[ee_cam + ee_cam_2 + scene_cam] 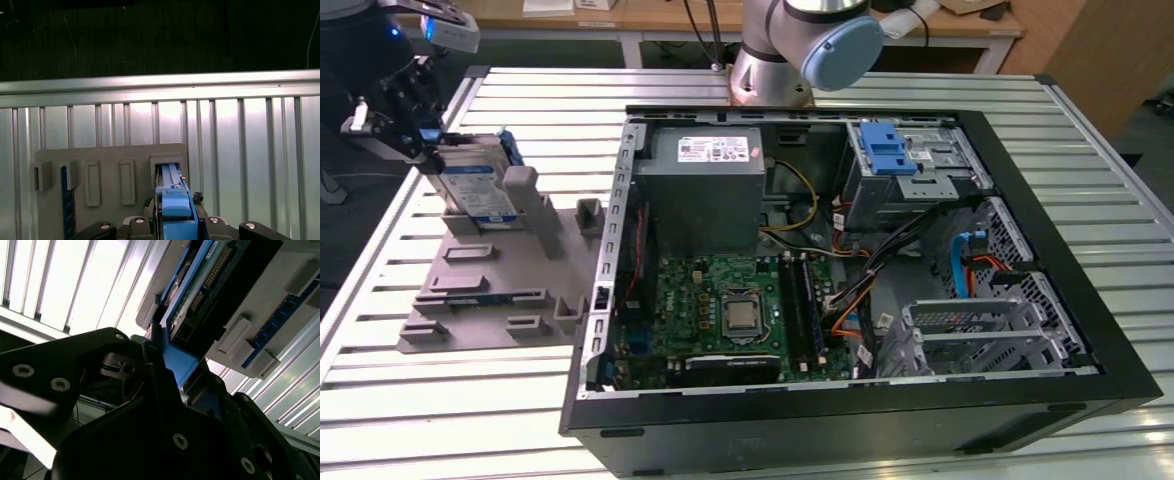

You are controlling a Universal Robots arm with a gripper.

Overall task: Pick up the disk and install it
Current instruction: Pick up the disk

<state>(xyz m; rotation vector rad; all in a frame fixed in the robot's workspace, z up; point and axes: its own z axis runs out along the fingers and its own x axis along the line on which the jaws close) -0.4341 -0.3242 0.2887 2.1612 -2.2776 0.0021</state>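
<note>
The disk (471, 182), a silver drive with a white-and-blue label in a blue caddy, stands on edge at the far end of the grey slotted fixture block (480, 285), on the exterior view's left. My gripper (416, 128) is at its upper edge, its black fingers closed on the blue caddy frame. In the first wrist view the caddy's blue edge (172, 197) runs between the gripper (175, 222) bodies down into a slot of the fixture block (105, 155). The second wrist view shows the disk's circuit-board side (200, 285) clamped in the gripper (175, 365).
An open computer case (1067, 390) lies on the slatted metal table (454, 410) on the exterior view's right, motherboard up. A drive bay with a blue latch (887, 150) sits at its far corner. The arm's base (781, 60) stands behind the case.
</note>
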